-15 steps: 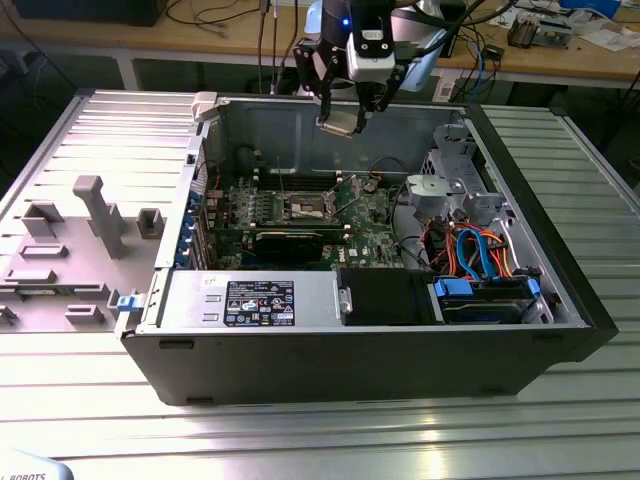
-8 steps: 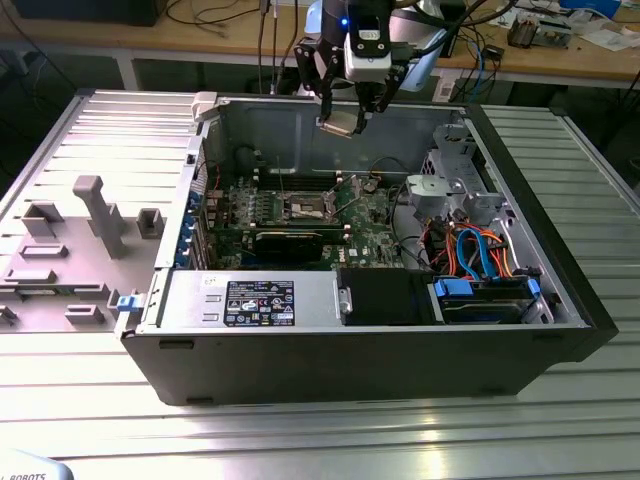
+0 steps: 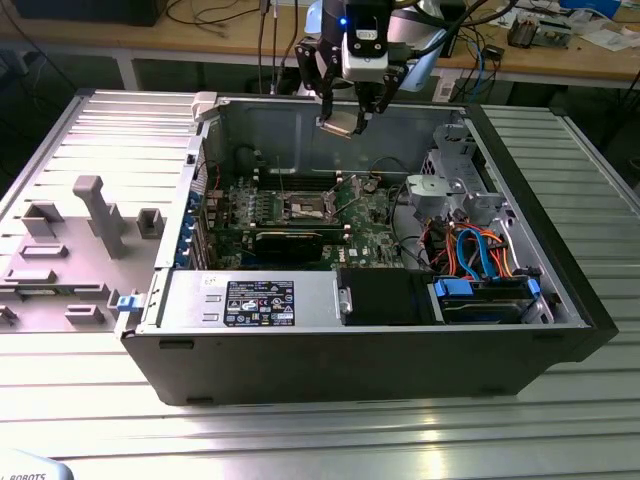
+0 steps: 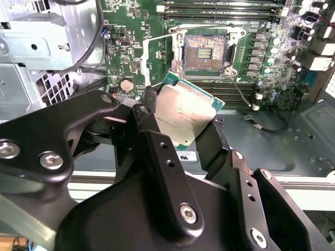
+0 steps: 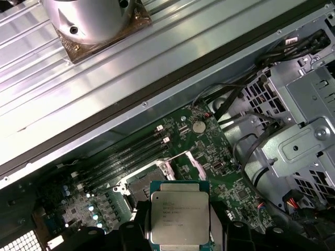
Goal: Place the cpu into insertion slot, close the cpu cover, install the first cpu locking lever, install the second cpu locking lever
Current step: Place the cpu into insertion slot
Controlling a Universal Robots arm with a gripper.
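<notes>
My gripper [image 3: 346, 117] hangs above the open computer case, near its back wall, shut on the cpu [image 3: 337, 126]. The cpu [image 4: 183, 112] is a flat square chip with a dull silver top and a green rim, slightly tilted between the black fingers [image 4: 148, 107]. The insertion slot [image 4: 205, 51] lies below on the green board with its dark centre bare. Its cpu cover [image 4: 148, 60] stands raised at one side. In the first wrist view the cpu [image 5: 179, 217] sits just beside the insertion slot [image 5: 138, 184]. In the exterior view the slot [image 3: 308, 208] is well below the gripper.
Long memory slots [image 4: 225, 13] flank the socket. A black expansion card [image 3: 290, 240] lies in front of it. A silver drive cage [image 3: 455, 185] with orange and blue cables [image 3: 480, 255] fills the case's right side. A grey fixture tray [image 3: 70, 250] lies outside the case on the left.
</notes>
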